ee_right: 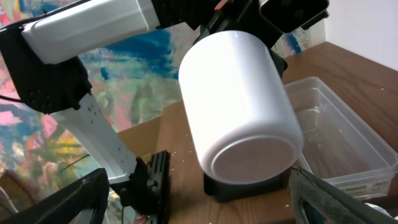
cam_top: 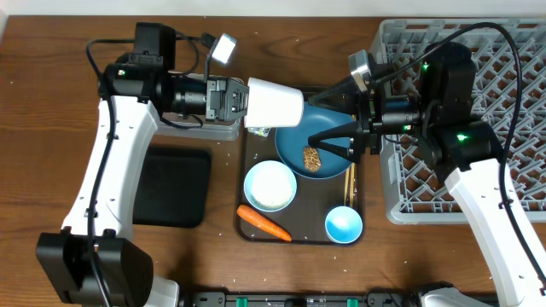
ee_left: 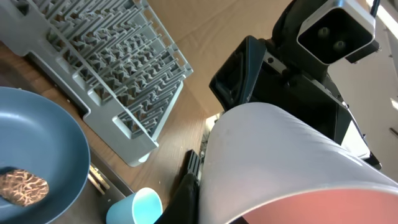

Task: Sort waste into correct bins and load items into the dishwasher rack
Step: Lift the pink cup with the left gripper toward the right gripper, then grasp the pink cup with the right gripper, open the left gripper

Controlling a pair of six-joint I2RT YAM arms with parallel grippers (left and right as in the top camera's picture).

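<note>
Mostly hidden beneath left gripper (cam_top: 246,102) and its pink-lined cup (cam_top: 275,104): clear tub (cam_top: 205,130). Partly covered under right gripper (cam_top: 314,121): chopsticks (cam_top: 348,182). Cut off behind it: dishwasher rack (cam_top: 512,102).

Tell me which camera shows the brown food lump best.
Left wrist: the food lump lies large and unobstructed on the blue plate, its veined surface clear. Overhead shows it small, under the open right gripper. The right wrist view misses it.

Your left hand (cam_top: 239,101) is reaching sideways, clamping a cup (cam_top: 275,104) lying level; your right hand (cam_top: 314,119) is facing it, holding its fingers wide apart.
</note>
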